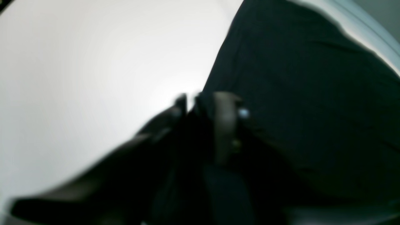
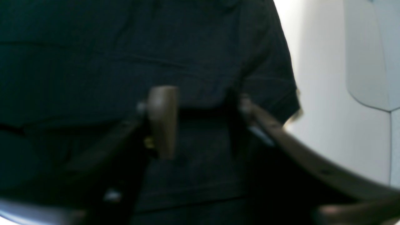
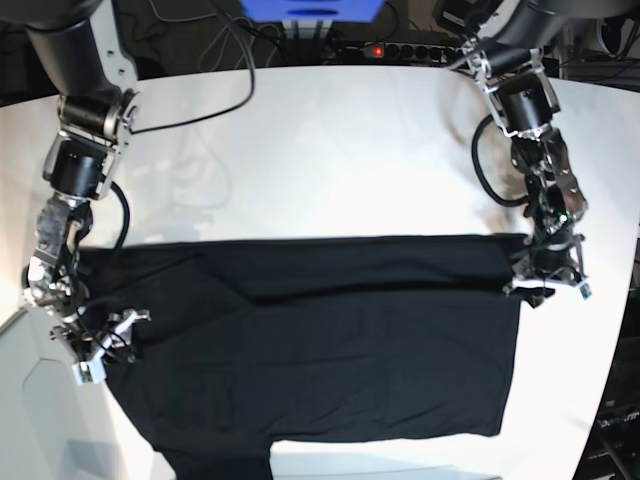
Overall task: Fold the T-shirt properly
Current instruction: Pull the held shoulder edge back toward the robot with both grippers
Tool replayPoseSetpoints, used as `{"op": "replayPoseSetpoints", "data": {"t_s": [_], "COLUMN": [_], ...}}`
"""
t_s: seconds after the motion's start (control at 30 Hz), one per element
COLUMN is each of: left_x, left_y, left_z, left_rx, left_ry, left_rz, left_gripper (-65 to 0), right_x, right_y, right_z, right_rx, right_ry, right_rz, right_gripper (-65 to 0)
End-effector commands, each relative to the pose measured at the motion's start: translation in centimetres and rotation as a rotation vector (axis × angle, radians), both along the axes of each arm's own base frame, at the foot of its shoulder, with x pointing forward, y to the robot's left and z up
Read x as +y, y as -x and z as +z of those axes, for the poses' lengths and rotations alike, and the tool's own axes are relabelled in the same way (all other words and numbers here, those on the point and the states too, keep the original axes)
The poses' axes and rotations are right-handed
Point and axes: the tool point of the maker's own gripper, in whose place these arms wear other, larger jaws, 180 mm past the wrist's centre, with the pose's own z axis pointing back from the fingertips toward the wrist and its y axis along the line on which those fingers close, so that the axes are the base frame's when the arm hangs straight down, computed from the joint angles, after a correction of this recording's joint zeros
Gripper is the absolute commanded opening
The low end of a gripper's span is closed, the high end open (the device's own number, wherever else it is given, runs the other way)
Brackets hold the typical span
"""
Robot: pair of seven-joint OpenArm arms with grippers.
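A: Where's the T-shirt (image 3: 330,340)?
B: Partly folded on the white worktop (image 3: 330,150), between both hands.
A: And the hands?
B: Right hand (image 3: 100,345) spread wide over its left edge; left hand (image 3: 545,275) at the opposite edge, grip unclear.

One black T-shirt (image 3: 320,340), one white table (image 3: 330,150), two grippers: left gripper (image 3: 545,275), right gripper (image 3: 100,345).

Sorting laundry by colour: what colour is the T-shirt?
Plain black T-shirt; base view shows it best.
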Motion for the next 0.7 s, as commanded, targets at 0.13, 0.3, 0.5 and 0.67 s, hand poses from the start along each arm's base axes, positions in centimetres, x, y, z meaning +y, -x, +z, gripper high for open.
{"op": "replayPoseSetpoints", "data": {"t_s": [0.13, 0.3, 0.5, 0.67], "left_x": [0.5, 0.0, -0.3, -0.1], "left_y": [-1.3, 0.9, 4.3, 4.5], "left_z": [4.2, 4.9, 0.5, -1.6], "left_rx": [-0.119, -0.134, -0.053, -0.009], "left_ry": [-0.045, -0.076, 0.012, 0.043], "left_rz": [-0.001, -0.019, -0.007, 0.008], "left_gripper": [-29.1, -27.7, -27.6, -27.6], "right_x": [-2.0, -3.3, -3.6, -3.4], "right_y": [-1.0, 0.0, 2.4, 4.2], "right_z": [3.3, 2.5, 2.8, 2.7], "right_rx": [-0.1, -0.091, -0.116, -0.124], "right_ry": [-0.031, -0.052, 0.019, 0.068], "right_rz": [-0.044, -0.091, -0.083, -0.071], "right_gripper": [-25.6, -25.6, -25.4, -25.4]}}
